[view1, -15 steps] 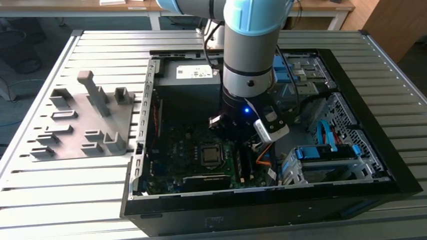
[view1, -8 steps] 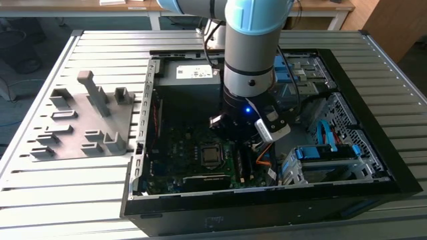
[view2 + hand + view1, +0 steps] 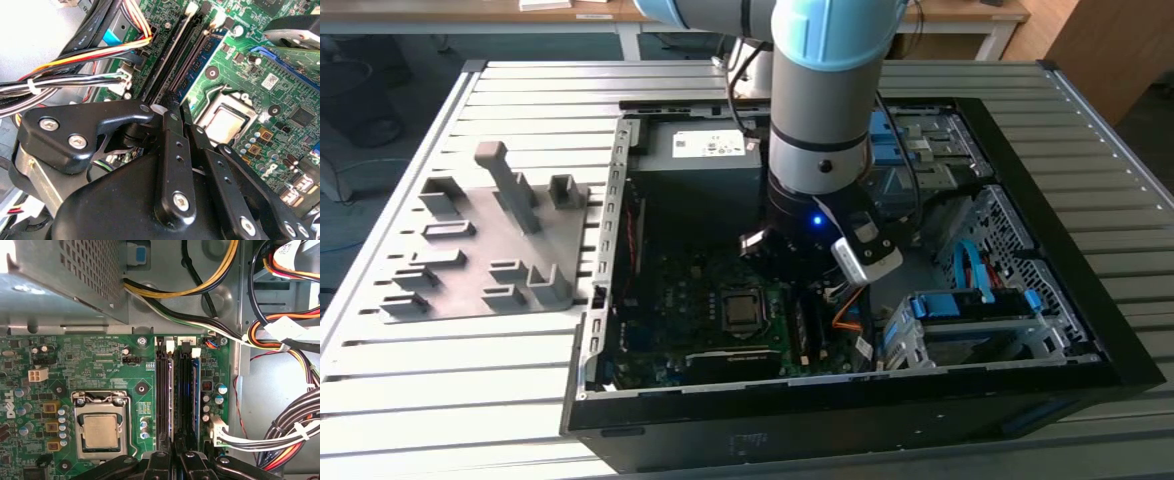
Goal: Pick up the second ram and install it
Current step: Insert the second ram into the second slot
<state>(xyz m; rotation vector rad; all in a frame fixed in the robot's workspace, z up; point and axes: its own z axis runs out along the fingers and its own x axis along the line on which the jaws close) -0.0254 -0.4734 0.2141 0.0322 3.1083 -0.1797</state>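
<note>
A: How far along is the job?

B: Well along, I'd judge. The arm is down inside the open computer case [image 3: 1067,330], which lies on the slatted table [image 3: 400,360], and the gripper [image 3: 174,460] hangs right over the memory slots [image 3: 163,390] beside the processor socket [image 3: 101,430].

A: And the second ram?

B: In the first wrist view a dark board with a blue edge, the second ram [image 3: 192,395], stands on edge in the slot furthest from the processor, near the bundled cables [image 3: 285,430]. Another memory board stands in a slot nearer the processor. Whether it is fully pressed home with the end clips [image 3: 195,353] latched, I cannot tell.

A: Which way does it run?

B: Its long axis lies along the slots, parallel to them and to the side of the socket, pointing from the gripper toward the power supply box [image 3: 65,275].

A: What are the fingers doing?

B: The fingers [image 3: 172,145] sit drawn nearly together, straddling the line of the slots. Whether they pinch the board's top edge or merely rest above it is hidden.

A: Anything else?

B: The grey fixture plate [image 3: 480,250] sits toward the table's far side from the case's drive bays.
</note>
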